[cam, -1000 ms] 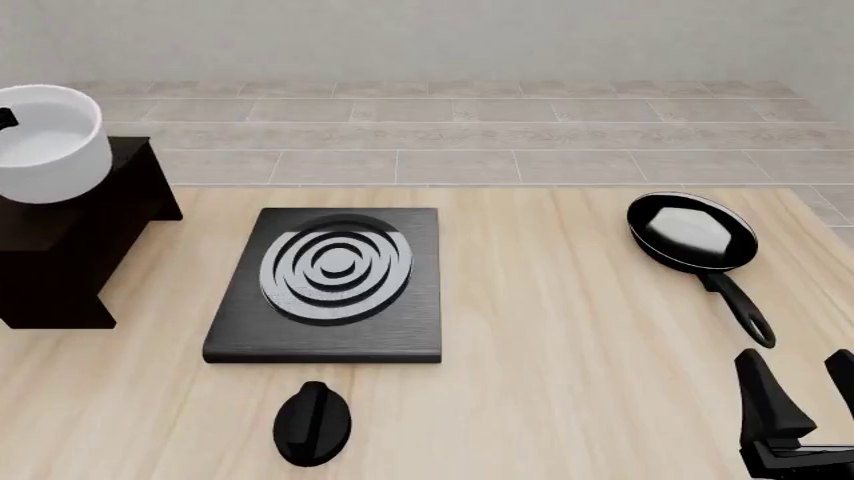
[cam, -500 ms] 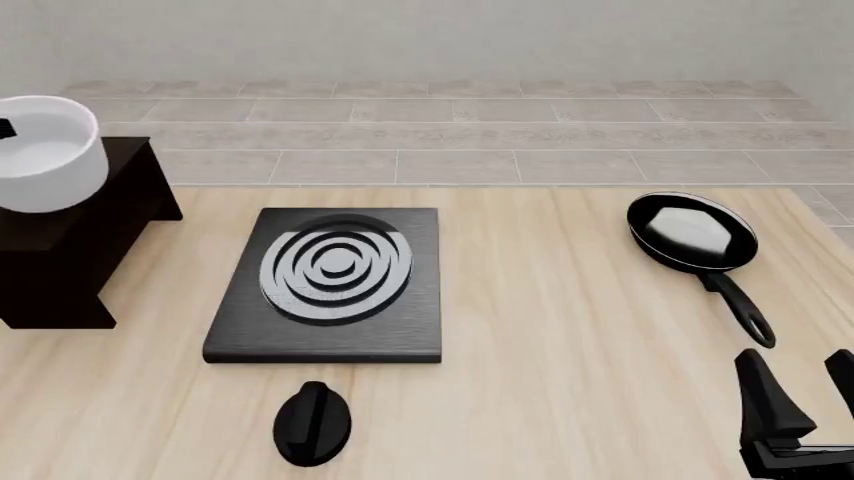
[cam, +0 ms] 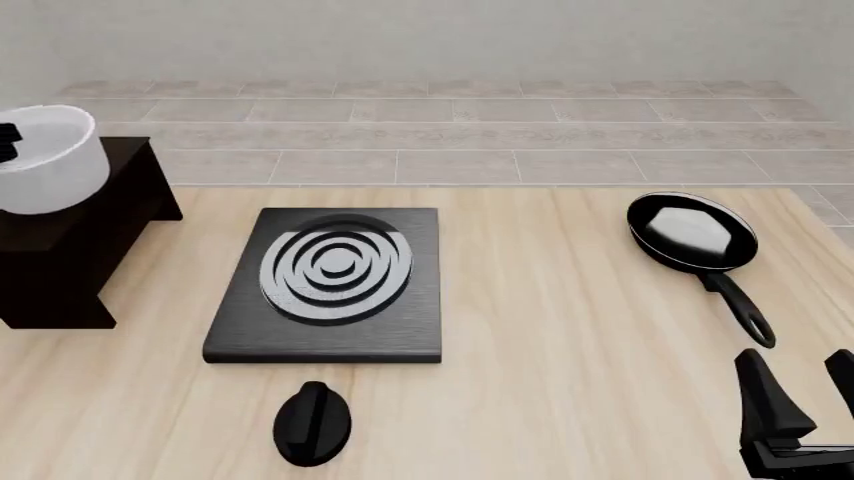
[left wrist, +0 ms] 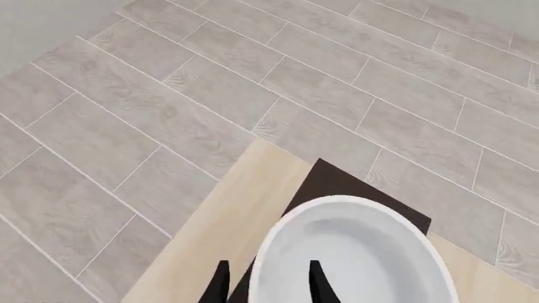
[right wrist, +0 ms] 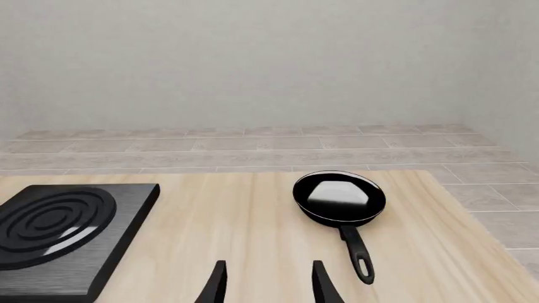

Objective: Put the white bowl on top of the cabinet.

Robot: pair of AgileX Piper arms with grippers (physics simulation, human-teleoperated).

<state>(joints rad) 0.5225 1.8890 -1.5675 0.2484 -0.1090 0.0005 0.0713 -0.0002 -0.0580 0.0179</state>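
White bowl at far left of the front view, above the cabinet, its rim pinched between left gripper fingers; right gripper, lower right, jaws parted, empty.

- Lighting even and bright, renders sharp, no blur or edge distortion.
- Soft glare on the stove plate rings.
- Faint shadows on the tabletop.
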